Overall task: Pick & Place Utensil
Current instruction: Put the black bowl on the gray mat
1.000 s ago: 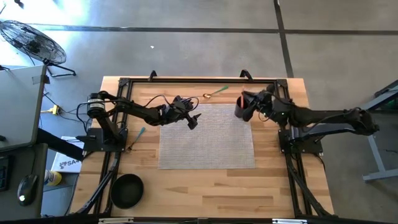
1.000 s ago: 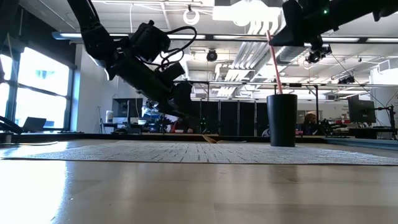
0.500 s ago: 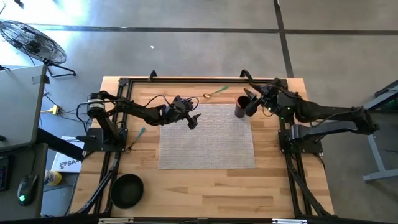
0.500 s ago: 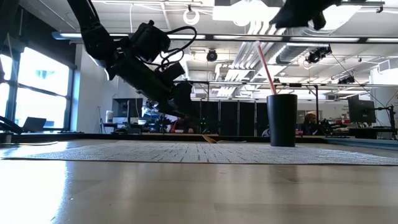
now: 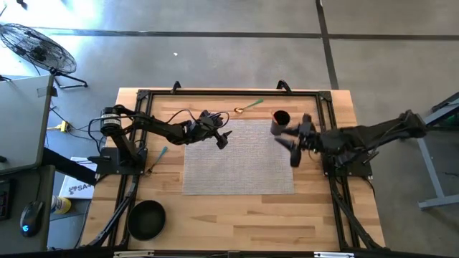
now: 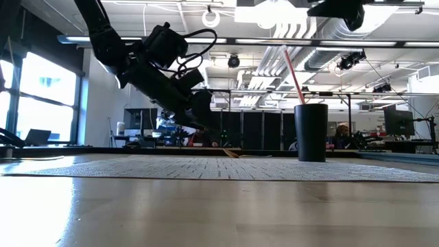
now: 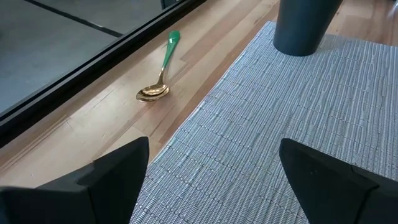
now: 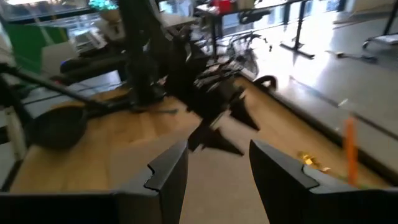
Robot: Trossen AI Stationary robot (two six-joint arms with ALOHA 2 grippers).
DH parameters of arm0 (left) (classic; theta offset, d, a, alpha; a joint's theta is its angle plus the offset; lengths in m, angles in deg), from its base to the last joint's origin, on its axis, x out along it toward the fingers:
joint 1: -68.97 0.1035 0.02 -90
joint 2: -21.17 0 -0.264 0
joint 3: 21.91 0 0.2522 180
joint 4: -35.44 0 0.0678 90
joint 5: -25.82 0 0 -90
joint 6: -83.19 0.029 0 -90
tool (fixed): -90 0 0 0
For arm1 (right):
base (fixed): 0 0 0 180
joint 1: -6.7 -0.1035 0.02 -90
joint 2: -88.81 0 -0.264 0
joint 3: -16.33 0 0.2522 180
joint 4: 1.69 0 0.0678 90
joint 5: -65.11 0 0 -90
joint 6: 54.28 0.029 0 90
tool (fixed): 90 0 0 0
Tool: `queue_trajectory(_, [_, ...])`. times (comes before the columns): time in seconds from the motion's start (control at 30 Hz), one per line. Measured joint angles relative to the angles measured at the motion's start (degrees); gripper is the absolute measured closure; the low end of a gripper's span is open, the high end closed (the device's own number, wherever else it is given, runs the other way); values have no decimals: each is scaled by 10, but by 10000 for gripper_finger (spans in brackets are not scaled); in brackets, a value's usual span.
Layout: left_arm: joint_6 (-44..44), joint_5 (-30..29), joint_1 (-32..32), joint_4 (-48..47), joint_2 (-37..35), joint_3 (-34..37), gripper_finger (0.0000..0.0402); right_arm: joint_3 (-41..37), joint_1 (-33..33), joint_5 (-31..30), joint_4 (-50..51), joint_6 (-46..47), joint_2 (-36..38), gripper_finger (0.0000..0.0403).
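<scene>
A dark cup (image 5: pixel 280 122) stands on the far right corner of the grey mat (image 5: pixel 237 161). A red-handled utensil (image 6: pixel 293 72) stands in the cup (image 6: pixel 311 132), leaning on its rim. A green-handled gold spoon (image 5: pixel 249 107) lies on the wood just beyond the mat's far edge, also seen as the spoon (image 7: pixel 158 74) in the left wrist view. My right gripper (image 5: pixel 289 143) hovers open above the mat's right side, just nearer than the cup. My left gripper (image 5: pixel 224 136) hangs open over the mat's far left part, pointing toward the spoon and cup.
A teal-handled utensil (image 5: pixel 159 158) lies on the wood left of the mat. A black bowl (image 5: pixel 147 218) sits at the near left corner. A black frame (image 5: pixel 215 92) runs around the table's far edge. The mat's middle and near part are bare.
My right gripper has let go of the red-handled utensil, opened, risen and swung from above the cup toward the table's near edge. The utensil stays in the cup, having tipped from nearly upright to a lean on the rim.
</scene>
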Motion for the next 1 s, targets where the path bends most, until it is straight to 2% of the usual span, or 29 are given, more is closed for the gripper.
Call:
queue_trajectory(0.17, [-2,0,0,4,0,0,47,-62,-60,1,-82,36,-14,238])
queue_trajectory(0.3, [-5,0,0,4,0,0,47,-88,-105,2,-165,46,-53,238])
queue_trajectory(0.43, [-70,9,0,24,-1,0,47,-81,-148,-1,-213,63,-110,238])
queue_trajectory(0.5, [-94,48,0,27,0,0,47,-75,-165,-6,-231,65,-139,238])
queue_trajectory(0.63, [-92,177,-9,72,0,0,47,-66,-199,-46,-278,64,-190,238])
queue_trajectory(0.77, [-72,233,-50,113,-1,-1,47,-65,-217,-92,-294,65,-230,238])
queue_trajectory(0.87, [-24,223,-88,105,-27,-1,47,-65,-219,-114,-297,81,-252,238])
queue_trajectory(1.0, [8,160,-140,45,-75,0,47,-65,-219,-113,-326,89,-275,238])
